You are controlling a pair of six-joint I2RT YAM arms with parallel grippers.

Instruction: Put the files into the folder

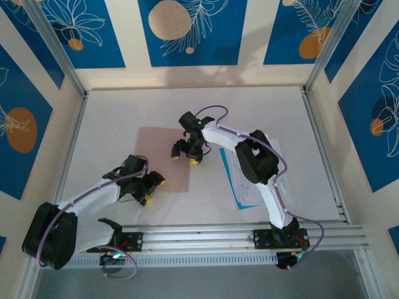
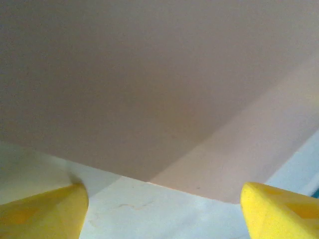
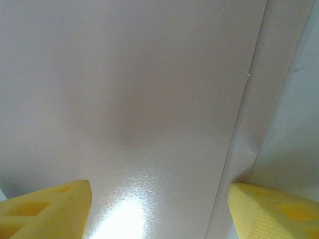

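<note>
The tan folder (image 1: 161, 156) lies flat and closed at the table's middle left. My left gripper (image 1: 153, 189) stands open at the folder's near edge, and in the left wrist view its yellow fingers (image 2: 45, 214) straddle that edge of the folder (image 2: 149, 89) with nothing between them. My right gripper (image 1: 186, 157) is open just above the folder's right edge; between its fingertips (image 3: 279, 214) lies the folder's cover (image 3: 129, 99). The files (image 1: 240, 184), white sheets with a light blue edge, rest to the right, partly hidden under the right arm.
The white table (image 1: 112, 118) is bounded by metal rails (image 1: 324, 149) on both sides and a slotted rail (image 1: 206, 237) at the near edge. Blue-patterned walls rise behind. A strip of table (image 3: 299, 124) shows beside the folder's right edge.
</note>
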